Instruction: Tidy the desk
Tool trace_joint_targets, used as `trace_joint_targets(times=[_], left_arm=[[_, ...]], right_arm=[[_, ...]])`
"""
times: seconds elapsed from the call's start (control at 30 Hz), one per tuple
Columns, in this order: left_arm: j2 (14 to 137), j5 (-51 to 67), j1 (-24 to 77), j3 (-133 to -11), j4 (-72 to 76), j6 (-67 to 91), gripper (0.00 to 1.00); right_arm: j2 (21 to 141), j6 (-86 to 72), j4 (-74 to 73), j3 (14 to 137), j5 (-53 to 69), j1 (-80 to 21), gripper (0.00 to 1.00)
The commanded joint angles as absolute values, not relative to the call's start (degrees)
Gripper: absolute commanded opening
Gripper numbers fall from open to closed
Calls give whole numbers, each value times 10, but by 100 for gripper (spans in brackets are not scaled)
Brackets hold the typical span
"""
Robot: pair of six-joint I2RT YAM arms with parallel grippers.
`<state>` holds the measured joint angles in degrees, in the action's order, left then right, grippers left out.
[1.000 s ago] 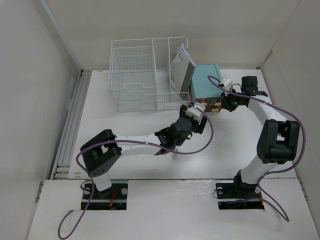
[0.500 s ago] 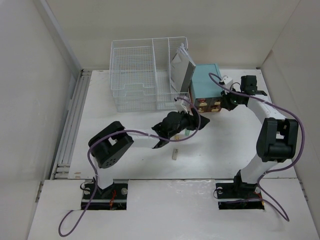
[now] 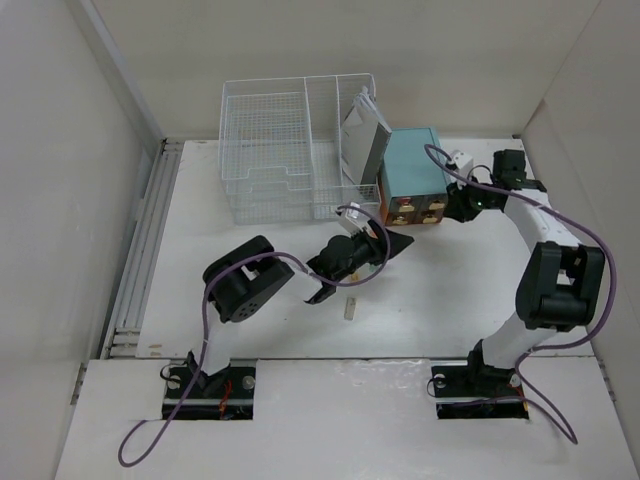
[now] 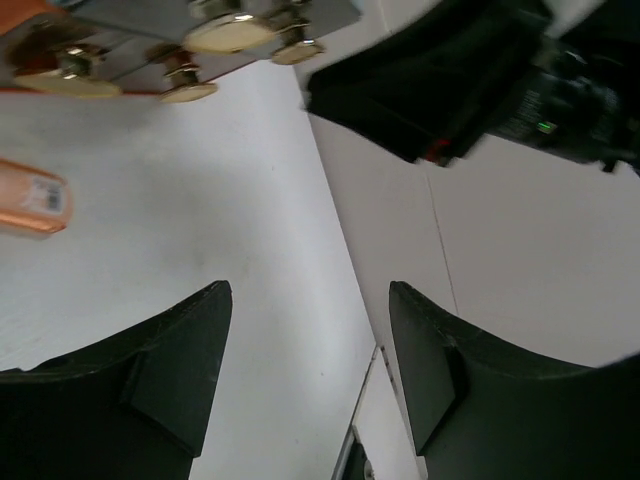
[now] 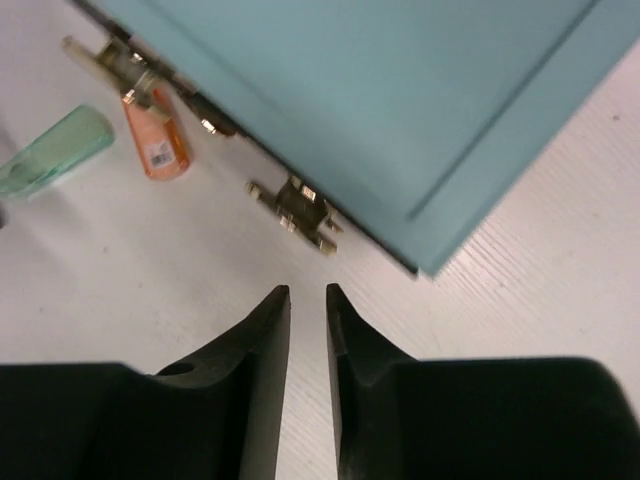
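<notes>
The white desk (image 3: 450,300) carries a teal drawer box (image 3: 412,168) with brass knobs (image 5: 298,212) on its front. My left gripper (image 3: 398,243) is open and empty, low over the desk just in front of the box; its view shows the knobs (image 4: 232,35) above. An orange tube (image 5: 155,140) and a pale green translucent piece (image 5: 50,152) lie by the box front; the tube also shows in the left wrist view (image 4: 30,197). My right gripper (image 5: 308,300) is at the box's right front corner (image 3: 452,212), jaws nearly together with nothing between them.
A white wire-mesh basket (image 3: 265,150) stands at the back left, with a grey card (image 3: 362,142) leaning in its right section. A small pale block (image 3: 349,307) lies on the desk in front of the left arm. White walls close in on both sides.
My left gripper has shifted a little right and down, in front of the box. My right wrist has moved slightly right.
</notes>
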<state>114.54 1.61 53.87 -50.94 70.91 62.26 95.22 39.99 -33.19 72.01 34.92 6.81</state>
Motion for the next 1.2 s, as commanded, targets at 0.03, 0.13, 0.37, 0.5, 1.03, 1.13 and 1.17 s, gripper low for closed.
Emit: trace_joint_targets(times=[0.03, 0.13, 0.37, 0.5, 1.03, 1.13, 1.17], left_arm=[[1184, -9, 533, -522, 822, 692, 60], [1211, -25, 533, -537, 829, 716, 60], [1252, -46, 533, -581, 848, 743, 58], [1266, -51, 528, -604, 860, 765, 58], [1271, -134, 523, -671, 680, 794, 58], [1266, -140, 523, -689, 629, 799, 58], [1266, -145, 523, -697, 616, 799, 58]], right_arm=[[873, 492, -424, 731, 436, 116, 28], [845, 524, -458, 726, 473, 143, 28], [792, 567, -529, 708, 523, 185, 28], [784, 573, -529, 692, 530, 192, 28], [681, 578, -572, 686, 578, 231, 29], [664, 572, -577, 692, 589, 236, 29], [657, 566, -577, 692, 589, 236, 29]])
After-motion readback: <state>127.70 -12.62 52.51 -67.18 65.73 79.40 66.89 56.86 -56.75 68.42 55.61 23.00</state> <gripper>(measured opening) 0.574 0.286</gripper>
